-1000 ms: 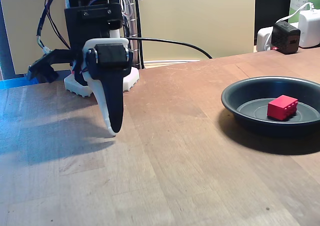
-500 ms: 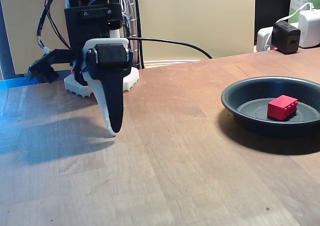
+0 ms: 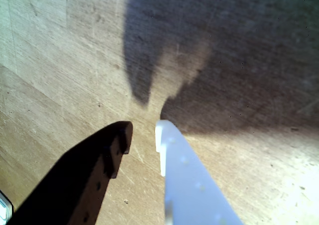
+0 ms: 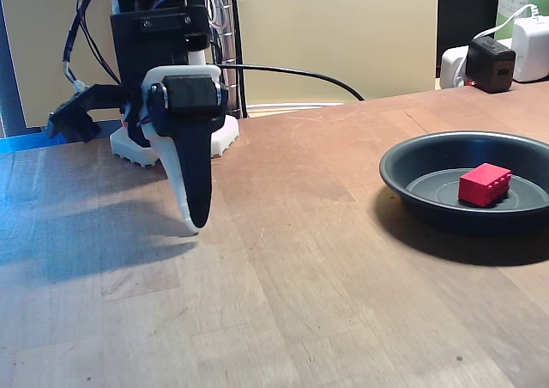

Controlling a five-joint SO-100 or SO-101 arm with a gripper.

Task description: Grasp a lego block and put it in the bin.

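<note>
Resting in bin point(image 4: 403, 178): lego block point(image 4: 485, 184), well apart at 3 o'clock from gripper point(image 4: 196, 221). Tips slightly parted, gripping nothing point(image 3: 143, 135). Bare wooden table point(image 4: 300, 302), beige wall point(image 4: 343, 27) behind.

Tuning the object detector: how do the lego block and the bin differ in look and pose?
The lego block is small, bright red and boxy with studs; the bin is a wide, shallow, round dark grey dish. The block lies inside on the flat bottom, while the bin sits directly on the wooden table. Both are at the right in the fixed view, away from the gripper.
</note>
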